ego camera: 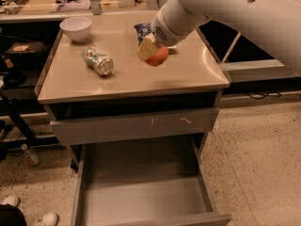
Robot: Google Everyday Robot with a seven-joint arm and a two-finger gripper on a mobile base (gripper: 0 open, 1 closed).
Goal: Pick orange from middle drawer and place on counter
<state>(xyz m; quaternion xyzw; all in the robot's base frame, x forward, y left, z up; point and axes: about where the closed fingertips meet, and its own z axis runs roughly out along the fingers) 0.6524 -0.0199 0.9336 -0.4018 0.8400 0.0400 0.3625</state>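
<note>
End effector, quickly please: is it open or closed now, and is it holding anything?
End effector: closed on the orange, over the counter, behind the open middle drawer.

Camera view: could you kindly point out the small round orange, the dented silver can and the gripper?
small round orange [160,59], camera view, its bare lower skin.
dented silver can [98,60], camera view, mid-body, lying on the tan counter [183,74].
gripper [152,51], camera view, between its fingers [146,46], clasping the orange above the counter.
</note>
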